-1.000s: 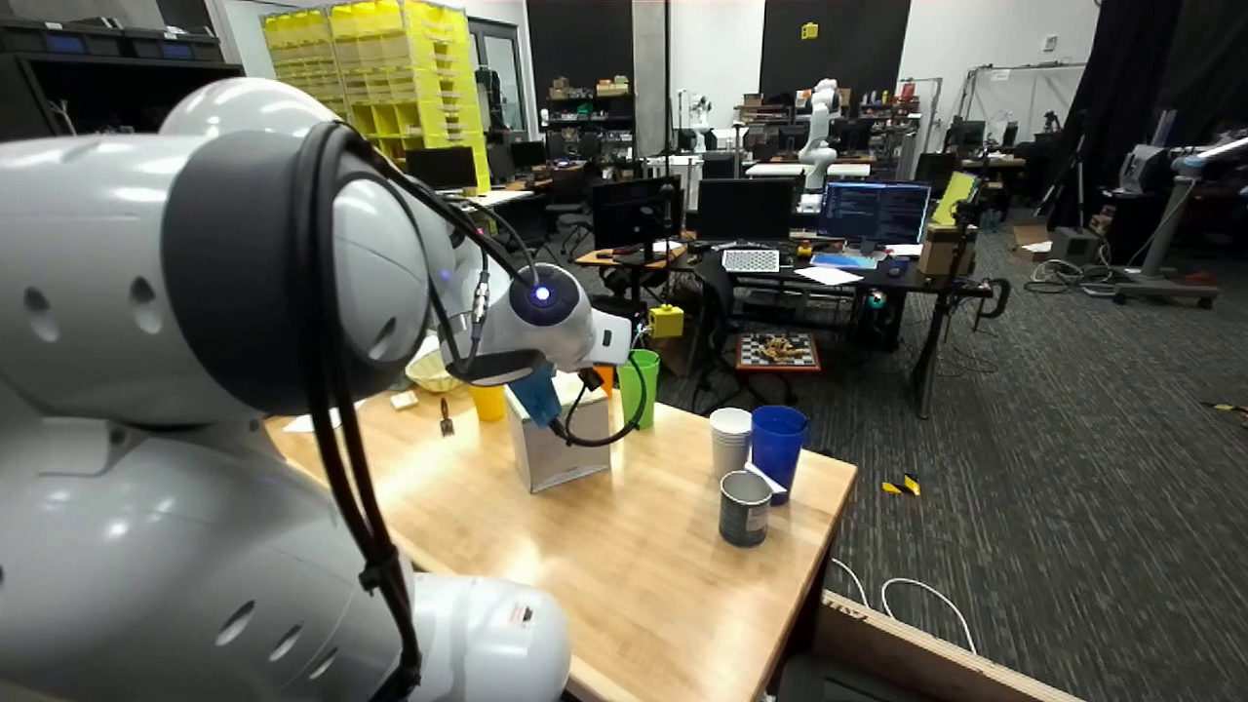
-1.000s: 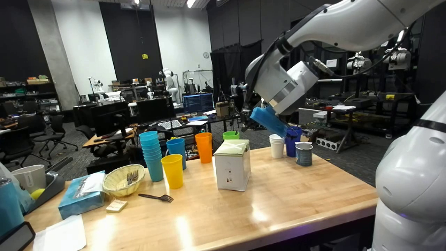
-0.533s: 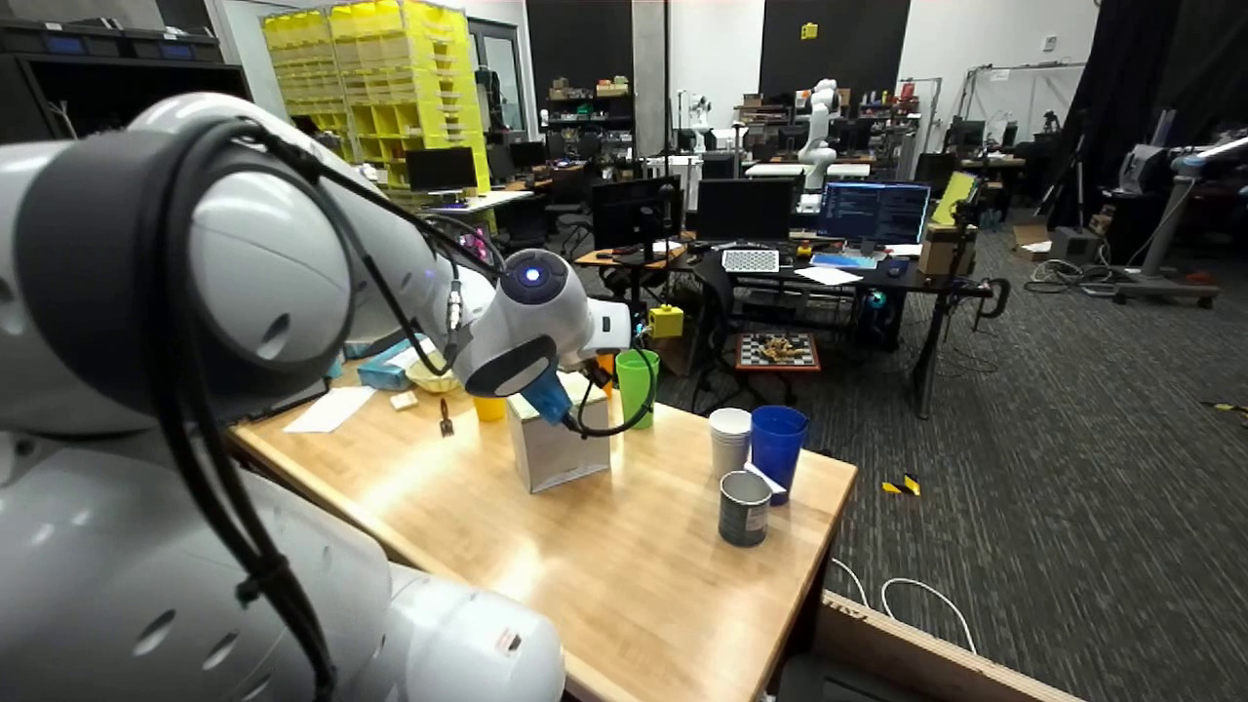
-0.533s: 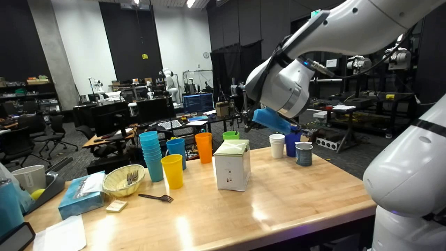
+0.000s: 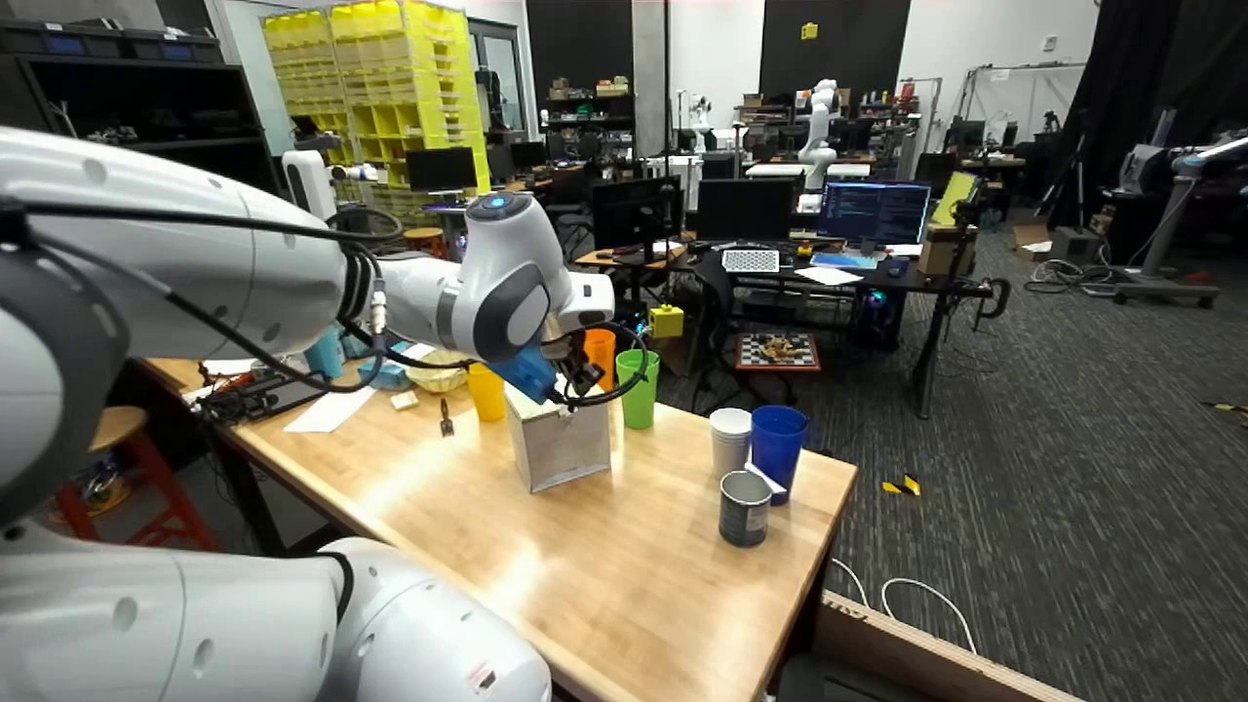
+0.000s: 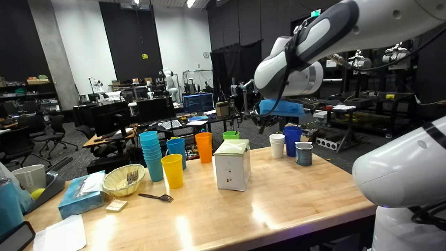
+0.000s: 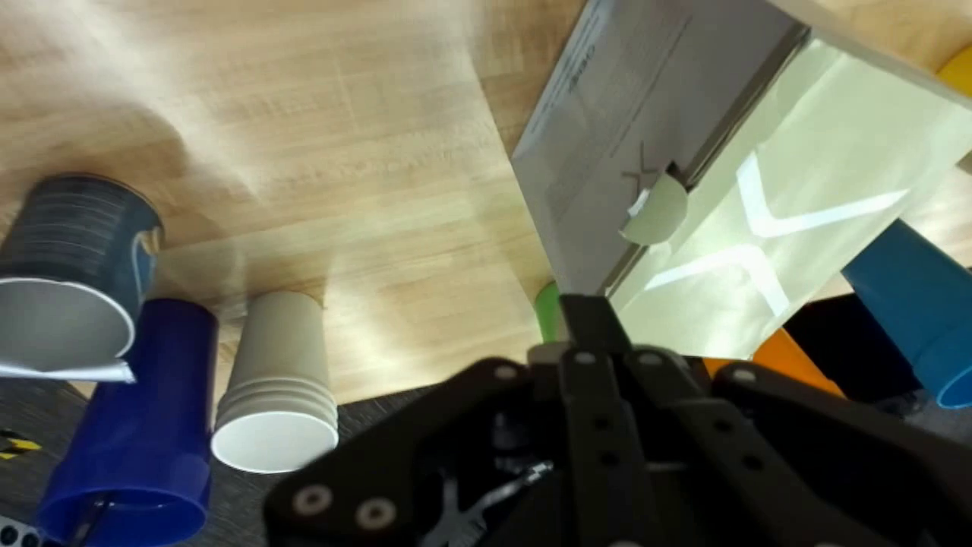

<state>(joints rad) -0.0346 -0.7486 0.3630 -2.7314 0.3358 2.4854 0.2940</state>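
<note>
White box (image 6: 230,171): upright on the table (image 6: 296,195), the nearest thing to the gripper (image 7: 594,323), its pale green lid (image 6: 232,147) on top
Fingers (image 7: 588,327): we see them pressed together with nothing between, by the lid's corner in the wrist view; we make out no contact
Torn flap (image 7: 659,213): it juts from the lid's edge, so a low sideways sweep could, we judge, catch it and drag or tip the box
Blue cover (image 5: 526,374): it sits just above the gripper and hides part of the lid in an exterior view, so we might misjudge height and jab the box
Green cup (image 5: 638,402): near the box, and we would expect a shoved box to topple it
Cable loop (image 5: 645,363): it crosses the green cup in an exterior view; we cannot tell the gap, but a descent might hook the rim
Tin (image 6: 304,156): near white cups (image 6: 277,148) and a dark blue cup (image 6: 292,141), well apart from the box; a low swing could scatter them
</note>
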